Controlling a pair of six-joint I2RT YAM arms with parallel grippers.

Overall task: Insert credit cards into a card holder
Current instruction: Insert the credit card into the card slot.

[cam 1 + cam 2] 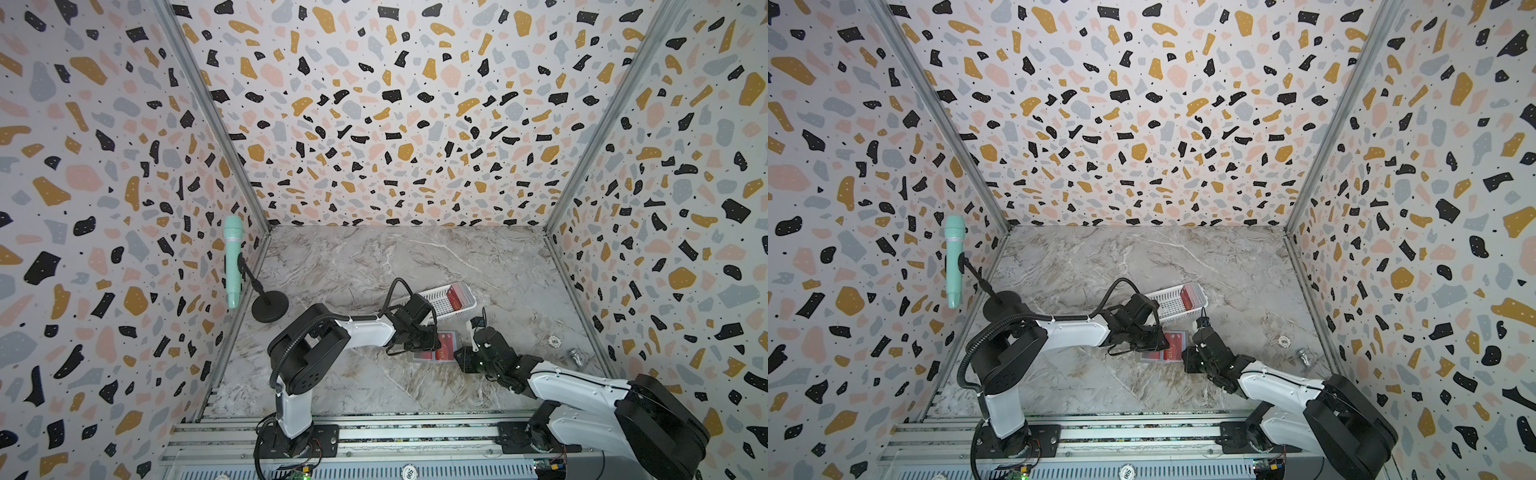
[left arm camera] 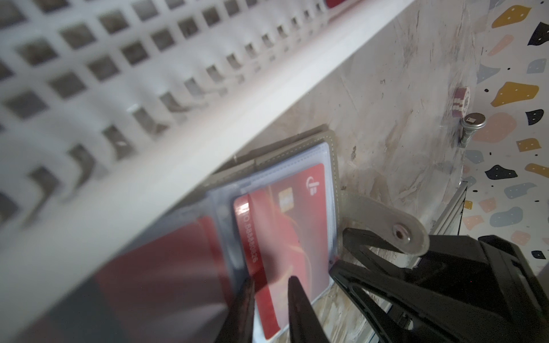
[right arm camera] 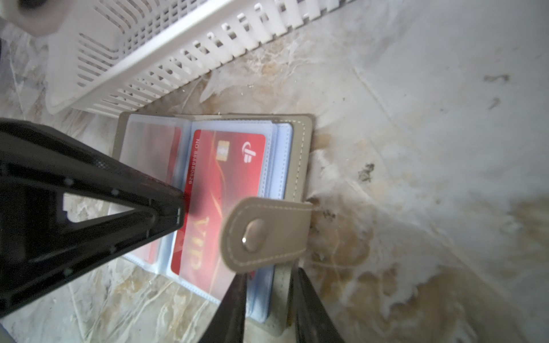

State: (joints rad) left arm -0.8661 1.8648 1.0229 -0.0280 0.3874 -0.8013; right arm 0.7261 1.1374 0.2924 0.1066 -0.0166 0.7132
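Top views: wallet [image 1: 432,356] open on table, just in front of basket [image 1: 428,300], between left claw [image 1: 434,345] and right claw [image 1: 460,356].

Left wrist: left claw narrow, looks to be pinching card [image 2: 297,208] by its number edge, over clear sleeve. Can't tell how deep card sits.

Right wrist: right claw clamped on wallet cover edge, just under snap tab [image 3: 264,234].

Step, I'd say: seating card. Next move probably needs a straight push along sleeve while right claw pins wallet.

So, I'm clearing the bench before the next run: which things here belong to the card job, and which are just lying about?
Job: wallet, red card, basket of spare cards.
Lying about: microphone, chip, metal bolt.
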